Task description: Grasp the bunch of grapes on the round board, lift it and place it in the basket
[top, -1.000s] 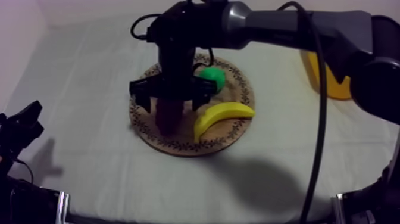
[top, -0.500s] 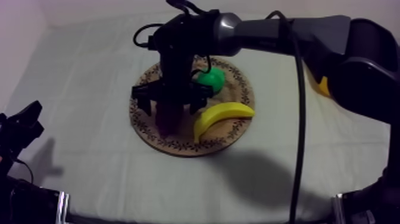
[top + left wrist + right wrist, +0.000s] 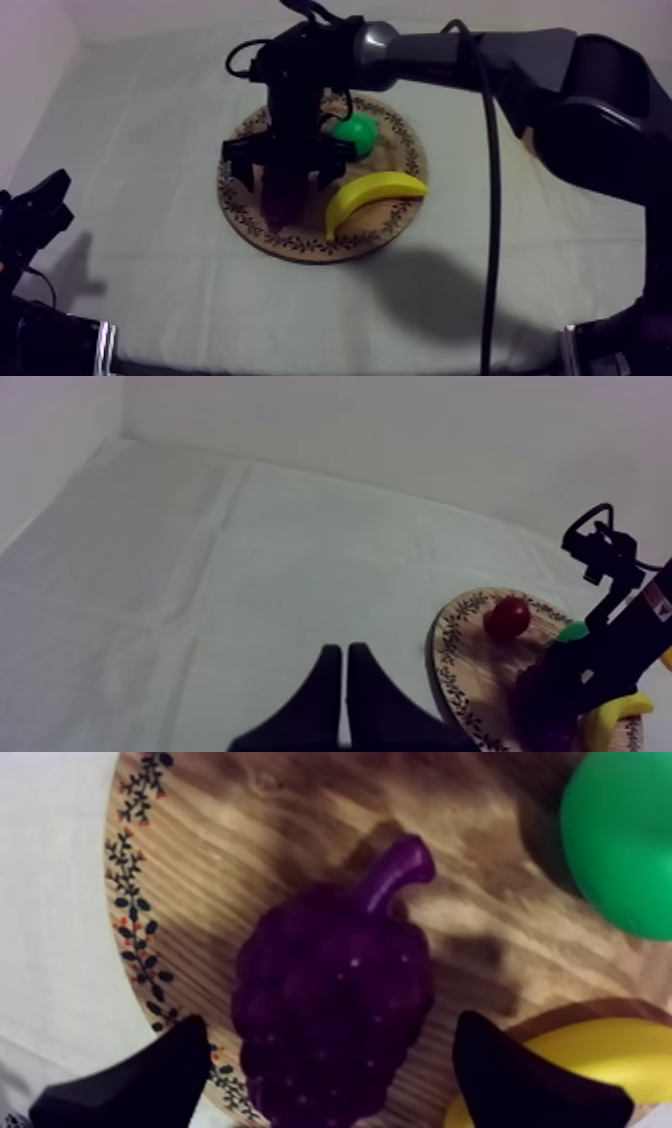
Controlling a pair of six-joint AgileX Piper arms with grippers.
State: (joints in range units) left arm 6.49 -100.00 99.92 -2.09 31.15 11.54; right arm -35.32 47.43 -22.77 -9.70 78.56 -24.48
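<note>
Grapes (image 3: 335,1002) on wooden board (image 3: 240,842), right jaws spread astride, banana (image 3: 600,1052) beside

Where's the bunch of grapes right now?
The bunch of grapes lies on the wooden board, at its left side in the top view, just left of the banana, the open right hand straddling it.

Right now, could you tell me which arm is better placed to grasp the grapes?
Right: the right claw hangs open astride the bunch of grapes on the board; the left claw is shut, away from it.
</note>
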